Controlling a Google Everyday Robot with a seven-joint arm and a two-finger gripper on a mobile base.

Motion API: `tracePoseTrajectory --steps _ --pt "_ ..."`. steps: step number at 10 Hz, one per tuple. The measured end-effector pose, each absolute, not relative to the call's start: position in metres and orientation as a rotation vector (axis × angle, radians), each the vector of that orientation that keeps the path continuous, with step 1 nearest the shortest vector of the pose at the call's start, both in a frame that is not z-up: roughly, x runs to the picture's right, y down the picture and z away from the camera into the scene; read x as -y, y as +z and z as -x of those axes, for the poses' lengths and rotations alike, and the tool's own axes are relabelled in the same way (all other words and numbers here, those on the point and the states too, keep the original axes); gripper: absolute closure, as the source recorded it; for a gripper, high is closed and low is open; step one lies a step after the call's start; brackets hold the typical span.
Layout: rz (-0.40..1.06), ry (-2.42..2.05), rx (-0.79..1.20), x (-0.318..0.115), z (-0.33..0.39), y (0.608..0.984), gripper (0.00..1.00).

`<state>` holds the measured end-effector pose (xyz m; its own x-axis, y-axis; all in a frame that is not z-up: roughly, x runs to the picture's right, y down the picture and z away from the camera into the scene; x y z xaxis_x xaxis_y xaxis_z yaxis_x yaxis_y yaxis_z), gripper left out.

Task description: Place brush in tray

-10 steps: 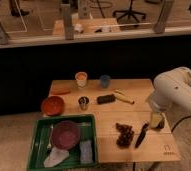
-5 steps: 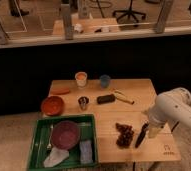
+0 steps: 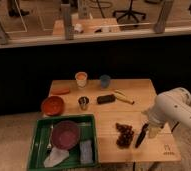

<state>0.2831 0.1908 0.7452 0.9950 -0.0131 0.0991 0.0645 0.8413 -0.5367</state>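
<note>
The slim dark brush (image 3: pixel 141 135) lies on the wooden table (image 3: pixel 104 117), just right of a dark grape bunch (image 3: pixel 124 135). My gripper (image 3: pixel 152 129), at the end of the white arm (image 3: pixel 176 107), hangs right beside the brush's upper end and is open, with nothing held. At the table's front left sits the green tray (image 3: pixel 93 142). It holds a dark red bowl (image 3: pixel 65 134), a white cloth (image 3: pixel 54 159) and a bluish sponge (image 3: pixel 86 150).
A black block (image 3: pixel 105 99) and a yellowish curved stick (image 3: pixel 123 96) lie mid-table. Further left stand a metal cup (image 3: pixel 83 103) and an orange-red bowl (image 3: pixel 52 105). Two cups (image 3: pixel 81 79) (image 3: pixel 105 81) stand at the back. The table's front edge runs close below the brush.
The arm has come down and slightly forward, bringing the gripper from above the table's right side to the brush. Nothing on the table has moved.
</note>
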Motion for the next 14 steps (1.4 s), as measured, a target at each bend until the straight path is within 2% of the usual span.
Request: tracePoseTrajectory --steps 4,14 --pt "0.459 -0.321 0.231 -0.189 -0.284 0.759 0.2" --pt "0.457 -0.473 0.347 -0.199 -0.286 0.792 0.2"
